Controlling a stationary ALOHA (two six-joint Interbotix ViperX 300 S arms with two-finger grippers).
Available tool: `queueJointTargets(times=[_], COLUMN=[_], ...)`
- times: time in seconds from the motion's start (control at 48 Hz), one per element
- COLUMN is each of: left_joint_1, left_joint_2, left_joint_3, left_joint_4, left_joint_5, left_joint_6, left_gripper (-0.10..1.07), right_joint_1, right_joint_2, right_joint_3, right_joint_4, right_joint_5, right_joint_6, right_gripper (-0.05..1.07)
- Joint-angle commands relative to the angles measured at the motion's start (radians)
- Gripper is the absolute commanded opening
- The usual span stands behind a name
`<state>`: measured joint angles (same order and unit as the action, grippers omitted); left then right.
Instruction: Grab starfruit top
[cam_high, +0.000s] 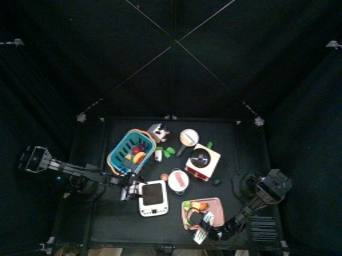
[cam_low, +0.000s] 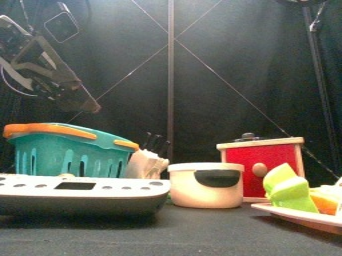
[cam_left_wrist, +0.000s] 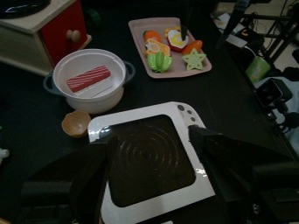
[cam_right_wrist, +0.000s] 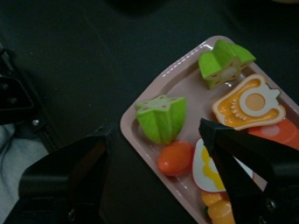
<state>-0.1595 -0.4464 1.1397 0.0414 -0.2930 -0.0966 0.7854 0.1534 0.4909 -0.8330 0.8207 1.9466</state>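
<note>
I'm seeing the left gripper (cam_left_wrist: 149, 166) hanging with jaws apart over the white scale (cam_left_wrist: 149, 160), the starfruit (cam_right_wrist: 162, 118) lying untouched on the pink tray (cam_right_wrist: 149, 92), my right gripper (cam_right_wrist: 155, 188) hovering just above it, jaws spread, gripping nothing.

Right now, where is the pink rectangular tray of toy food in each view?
Top view: pink tray at the table's front, right of middle.
Front view: tray low at the right edge.
Left wrist view: tray in the picture's upper middle.
Right wrist view: tray fills the picture's right half.
Shared landmark: green starfruit on it, not discernible from above.
</note>
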Motion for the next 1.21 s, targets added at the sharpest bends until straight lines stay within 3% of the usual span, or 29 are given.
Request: queueJointTargets(times=[0.0,0.458,0.875,1.188], left_joint_1=[-0.003,-0.002,-0.002,0.002], left_joint_2=[0.000,-0.002,0.000,-0.002], left_joint_3=[-0.012,0.000,0.005,0.005], left_joint_4=[-0.002,-0.002,-0.002,-0.002], left_joint_5=[-0.003,-0.003,-0.003,-0.003], left_joint_6=[0.000,-0.002,-0.002,0.000], left_gripper=[0.98,0.98,0.98,0.98], right_joint_1=[-0.003,-0.046,-0.046,-0.046], right_joint_2=[-0.011,0.074,0.078,0.072], right_joint_3=[-0.015,-0.008,0.005,0.008], right_joint_4=[-0.029,-0.072,-0.058,-0.058], right_joint_5=[-0.005,-0.054,-0.075,-0.074], right_joint_6=[0.000,0.000,0.000,-0.002], right_gripper=[1.04,1.03,1.02,0.80])
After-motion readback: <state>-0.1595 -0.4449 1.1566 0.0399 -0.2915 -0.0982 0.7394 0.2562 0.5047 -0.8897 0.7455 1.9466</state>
